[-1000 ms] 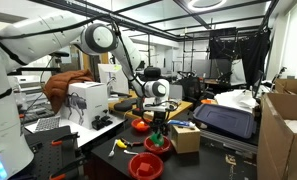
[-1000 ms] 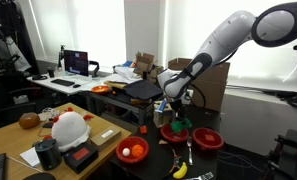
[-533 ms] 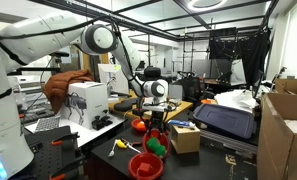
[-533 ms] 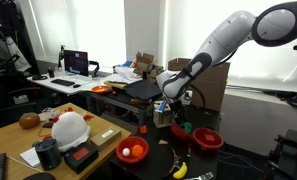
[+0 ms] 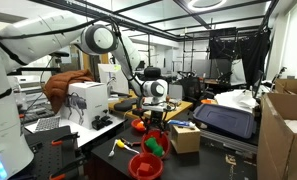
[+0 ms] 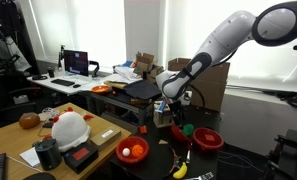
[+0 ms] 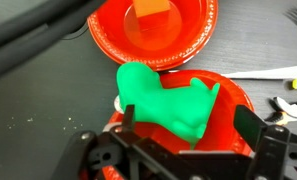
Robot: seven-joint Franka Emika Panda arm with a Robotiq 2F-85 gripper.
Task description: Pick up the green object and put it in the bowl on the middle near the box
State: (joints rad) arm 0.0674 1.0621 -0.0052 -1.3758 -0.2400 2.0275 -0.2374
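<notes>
The green object, bright and lumpy, lies inside the red bowl in the wrist view. My gripper hangs just above it, open, with a finger on either side and a gap to each. In both exterior views the gripper is over the middle bowl, which holds the green object. The small tan box stands right beside this bowl.
A second red bowl with an orange item sits just beyond, and a third red bowl is at the table's front. A yellow banana lies to the side. A white machine and large cartons flank the table.
The jaws have opened from a shut grip. The green object has dropped out of them into the middle bowl. The arm has stayed nearly still.
</notes>
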